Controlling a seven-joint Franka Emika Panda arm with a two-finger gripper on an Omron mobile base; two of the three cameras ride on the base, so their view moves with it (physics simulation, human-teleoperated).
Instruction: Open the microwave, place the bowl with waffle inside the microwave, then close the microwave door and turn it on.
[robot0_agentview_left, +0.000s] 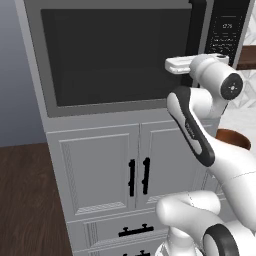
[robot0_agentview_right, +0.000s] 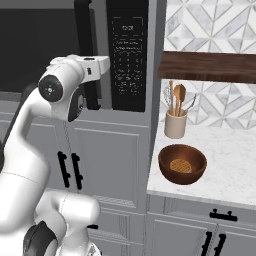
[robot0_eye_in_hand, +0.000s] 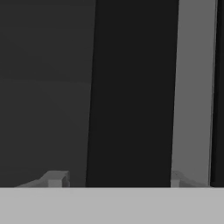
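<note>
The black bar handle (robot0_eye_in_hand: 131, 92) of the shut microwave door (robot0_agentview_left: 112, 55) is being straddled by the gripper (robot0_eye_in_hand: 114, 178), jaws standing apart on either side, while the bowl (robot0_agentview_right: 182, 164) holding the waffle (robot0_agentview_right: 181, 165) is being left on the counter (robot0_agentview_right: 230, 175).

1. The left base view looks forward from behind the arm's left, facing the microwave door (robot0_agentview_left: 115, 55).
2. The right base view looks from its right, sharing the keypad panel (robot0_agentview_right: 127, 55), adding the counter (robot0_agentview_right: 225, 170).
3. The hand view sits very close to the handle (robot0_eye_in_hand: 131, 92).
</note>
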